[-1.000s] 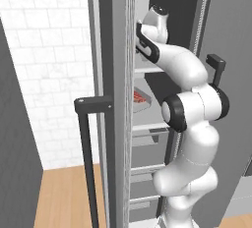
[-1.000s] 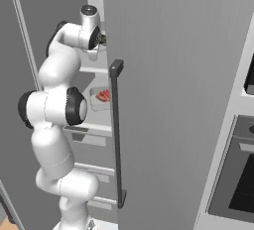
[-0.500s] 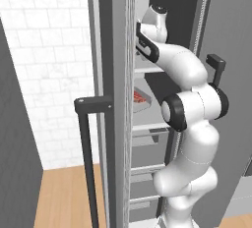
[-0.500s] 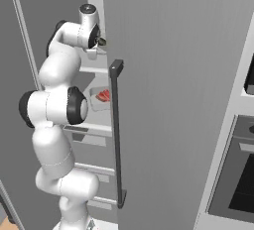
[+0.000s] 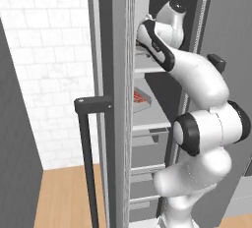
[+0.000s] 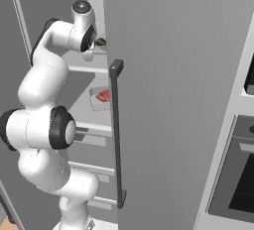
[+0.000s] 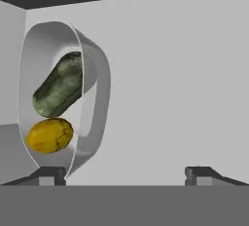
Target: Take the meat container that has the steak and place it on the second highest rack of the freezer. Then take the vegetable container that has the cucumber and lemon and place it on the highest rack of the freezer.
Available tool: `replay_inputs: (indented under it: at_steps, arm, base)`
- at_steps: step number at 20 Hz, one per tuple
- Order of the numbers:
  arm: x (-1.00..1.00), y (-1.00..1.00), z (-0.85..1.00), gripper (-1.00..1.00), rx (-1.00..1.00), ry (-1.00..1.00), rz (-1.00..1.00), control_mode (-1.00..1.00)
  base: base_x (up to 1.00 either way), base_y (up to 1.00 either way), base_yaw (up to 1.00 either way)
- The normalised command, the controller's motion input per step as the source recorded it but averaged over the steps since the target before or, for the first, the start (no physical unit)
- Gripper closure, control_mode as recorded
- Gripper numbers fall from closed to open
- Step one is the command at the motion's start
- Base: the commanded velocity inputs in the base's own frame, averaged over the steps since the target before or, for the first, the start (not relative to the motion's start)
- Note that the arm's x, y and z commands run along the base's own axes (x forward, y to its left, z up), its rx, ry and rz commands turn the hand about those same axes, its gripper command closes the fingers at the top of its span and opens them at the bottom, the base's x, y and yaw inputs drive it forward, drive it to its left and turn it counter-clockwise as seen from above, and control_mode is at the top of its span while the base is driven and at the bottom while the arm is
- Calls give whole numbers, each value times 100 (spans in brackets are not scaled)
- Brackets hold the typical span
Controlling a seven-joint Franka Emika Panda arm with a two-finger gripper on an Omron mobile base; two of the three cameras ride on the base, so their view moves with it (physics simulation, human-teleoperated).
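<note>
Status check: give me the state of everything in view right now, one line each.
Freezer door: open.
Tool: open, holding nothing, up at the top rack.
Vegetable container: on the top rack, free of the tool, cucumber and lemon inside.
Meat container: on the rack below, steak inside.

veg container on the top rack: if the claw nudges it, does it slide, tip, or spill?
Probably slides: the vegetable container looks like a smooth, rigid tray on a smooth shelf. Its walls look high, though the rounded cucumber and lemon may roll inside. Tipping seems unlikely.
</note>
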Motion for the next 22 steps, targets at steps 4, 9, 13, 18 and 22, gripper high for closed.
replay_inputs:
  at_steps: [4, 9, 13, 18, 22]
  arm:
    - [-100, -18, 2, -100, 16, -6, -2, -100]
    - [-100, 0, 0, -100, 12, 2, -4, -100]
    - [-100, 0, -22, -100, 0, 6, 0, -100]
    - [-100, 0, -20, -100, 0, 14, -1, -100]
    - [-100, 0, -17, -100, 0, 20, -2, -100]
  base:
    - [0, 0, 0]
    - [0, 0, 0]
    - [0, 0, 0]
    - [0, 0, 0]
    - [0, 0, 0]
